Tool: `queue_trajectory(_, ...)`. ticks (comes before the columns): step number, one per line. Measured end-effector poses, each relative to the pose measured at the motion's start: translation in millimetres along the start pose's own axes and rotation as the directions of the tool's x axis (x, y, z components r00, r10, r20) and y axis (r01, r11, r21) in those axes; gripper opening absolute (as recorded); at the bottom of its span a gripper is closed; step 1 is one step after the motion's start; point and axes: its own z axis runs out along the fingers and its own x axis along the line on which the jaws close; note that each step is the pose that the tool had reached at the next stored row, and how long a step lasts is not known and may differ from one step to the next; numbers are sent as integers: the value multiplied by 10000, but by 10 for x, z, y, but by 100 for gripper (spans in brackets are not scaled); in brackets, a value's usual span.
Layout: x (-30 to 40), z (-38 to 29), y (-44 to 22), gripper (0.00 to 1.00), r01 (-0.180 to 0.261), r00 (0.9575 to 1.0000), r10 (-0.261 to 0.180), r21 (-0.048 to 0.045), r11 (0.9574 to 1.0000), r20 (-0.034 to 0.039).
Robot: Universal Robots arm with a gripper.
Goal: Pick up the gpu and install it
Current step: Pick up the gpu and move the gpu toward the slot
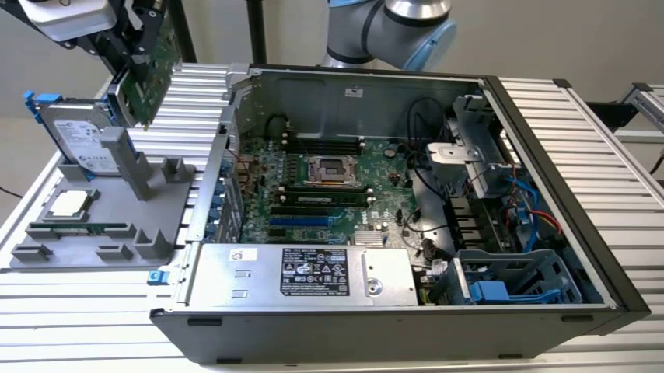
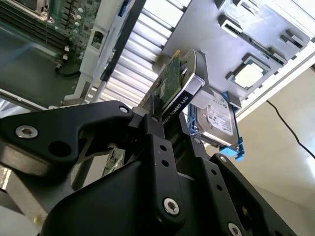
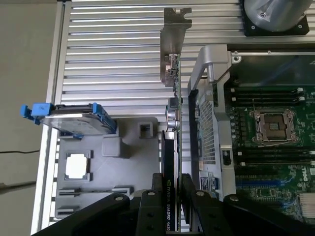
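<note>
— Up at the exterior view's left, above the grey moulded plastic parts holder [image 1: 62, 256]: gripping what?
— Clamped shut on the gpu [image 1: 145, 74], the small green expansion card with black cooler and silver end bracket. Hangs upright in the black two-fingered gripper [image 1: 130, 43], clear of the parts holder, just beside the silver hard drive [image 1: 78, 132] in its blue frame, well apart from the green motherboard [image 1: 311, 194] inside the open black computer case [image 1: 363, 334].
— Advice for the carry?
— Probably best held upright and edge-on, high enough to clear the case's side wall; no swinging toward the hard drive.
— And in the second wrist view?
— Shows the fingers [image 2: 153, 123] pinching the gpu [image 2: 172, 83] on both faces near one end, most of the board overhanging. Calls for slow travel, judging by that overhang. Hard drive [image 2: 214, 115] close behind.
— Then the first wrist view?
— Looks along the gpu's [image 3: 170, 157] edge: bracket at the far end from the gripper [image 3: 173, 188], case wall just beside the board. Leaves little room on that side.
— Surface, room?
— Ribbed aluminium table [image 1: 602, 109], pale and flat; square silver processor chip [image 1: 68, 203] lying in the parts holder; plain light floor beyond, with a thin dark cable [image 3: 15, 151] trailing across it.
</note>
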Motion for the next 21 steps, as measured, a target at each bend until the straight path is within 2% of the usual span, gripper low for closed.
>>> queue_trajectory(21, -293, 2, 9, 0, -1, 10000, 1, 0, 10000, -3)
